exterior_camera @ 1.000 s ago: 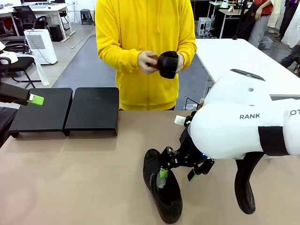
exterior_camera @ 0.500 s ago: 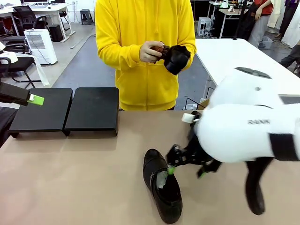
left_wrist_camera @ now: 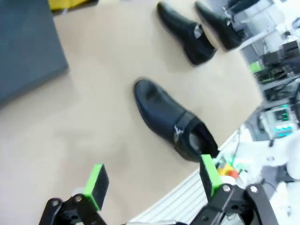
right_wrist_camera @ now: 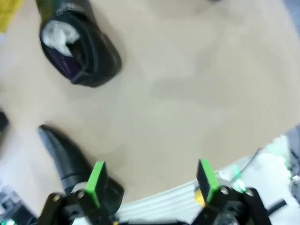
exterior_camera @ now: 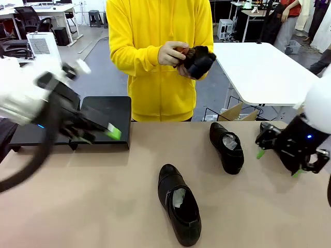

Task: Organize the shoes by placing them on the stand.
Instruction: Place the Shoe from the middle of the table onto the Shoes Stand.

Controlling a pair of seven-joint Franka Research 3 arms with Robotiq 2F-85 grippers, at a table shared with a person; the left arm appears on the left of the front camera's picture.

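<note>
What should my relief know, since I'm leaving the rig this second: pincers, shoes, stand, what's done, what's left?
Left pincer: open, empty, above the table by the stand.
Right pincer: open, empty, raised over the table's right side.
Shoes: centre shoe and middle-right shoe lie on the table; far-right shoe is partly hidden behind the right pincer; held shoe is in the person's hand.
Done: no shoe on the visible part of the stand.
Left: place all four shoes.
</note>
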